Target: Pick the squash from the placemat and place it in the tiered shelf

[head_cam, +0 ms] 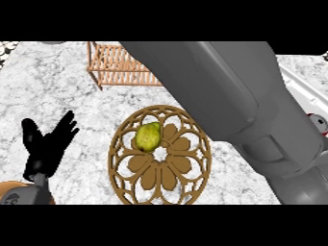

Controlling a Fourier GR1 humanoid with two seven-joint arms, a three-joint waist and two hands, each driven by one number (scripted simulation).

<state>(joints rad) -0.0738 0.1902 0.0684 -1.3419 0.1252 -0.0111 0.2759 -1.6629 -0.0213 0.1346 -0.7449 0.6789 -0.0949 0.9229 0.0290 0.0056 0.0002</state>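
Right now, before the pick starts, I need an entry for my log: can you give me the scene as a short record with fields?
squash: yellow-green, lying on the placemat's far half, untouched
placemat: round, brown openwork, on the counter
tiered shelf: wooden slats, beyond the placemat, right part hidden
left hand: open, fingers up, resting at lower left
right forearm: grey, crosses from lower right to the top
right hand: not in view
task state: squash not yet picked
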